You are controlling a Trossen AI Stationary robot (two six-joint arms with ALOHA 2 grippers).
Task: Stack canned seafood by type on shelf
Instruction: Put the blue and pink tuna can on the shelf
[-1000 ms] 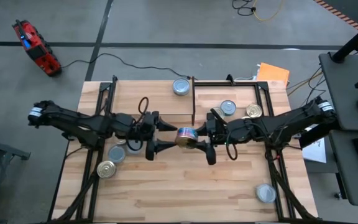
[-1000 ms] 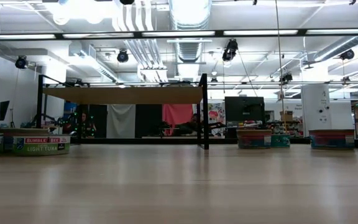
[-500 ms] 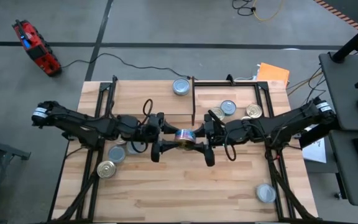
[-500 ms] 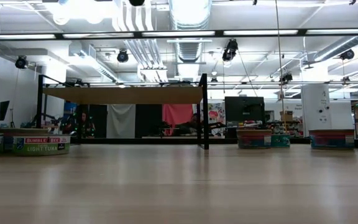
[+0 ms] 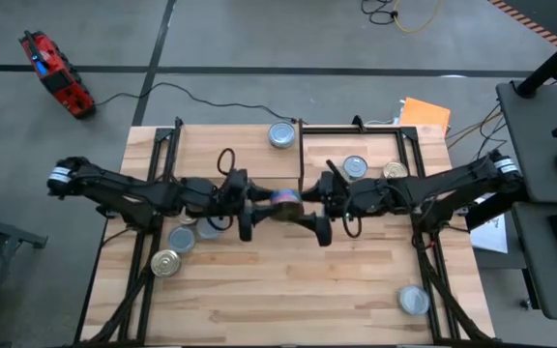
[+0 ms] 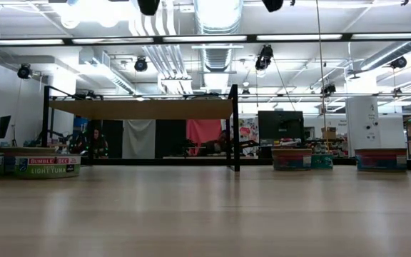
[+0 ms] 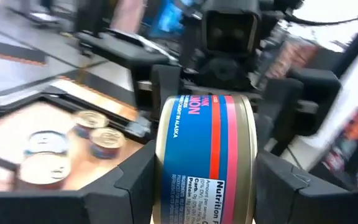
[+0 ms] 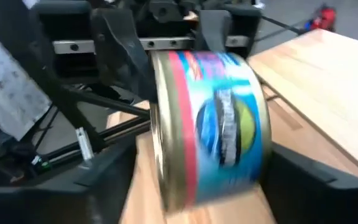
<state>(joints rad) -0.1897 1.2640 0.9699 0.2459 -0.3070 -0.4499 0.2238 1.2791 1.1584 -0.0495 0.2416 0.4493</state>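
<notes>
One tin (image 5: 283,200) with a blue and red label and gold rims lies on its side in the air above the table's middle. My left gripper (image 5: 259,208) comes at it from the left, my right gripper (image 5: 306,208) from the right, and only the left one is shut on it. The left wrist view shows the tin (image 7: 207,149) in front of the right gripper. The shelf (image 5: 230,145), with its dark upright panel (image 5: 301,159), stands at the table's far side. It bears a silver-lidded tin (image 5: 280,133); two tins right of the panel (image 5: 356,167) (image 5: 393,172) stand on the table. My left gripper pinches the tin by its two flat ends, one finger (image 7: 135,180) against one end's rim (image 7: 161,168), the other on the opposite end. The fingers come level from the table's left. The tin is lifted clear, on its side. My right gripper is letting go of the same tin, level from the table's right. One finger (image 8: 303,180) lies against an end (image 8: 263,130). At the gold-rimmed end (image 8: 157,124), whether the other finger touches is unclear. The tin hangs clear of the table.
Four tins (image 5: 182,237) (image 5: 165,261) stand on the table's left side by the left arm, and a silver-lidded one (image 5: 414,300) sits near the right near corner. The low view shows both grippers high above the wooden tabletop (image 6: 205,214).
My left gripper's fingers have closed in on the tin's ends. The tin and both grippers have then shifted slightly toward the far edge, nearer the shelf's upright panel. The tin has stayed on its side, clear of the table.
</notes>
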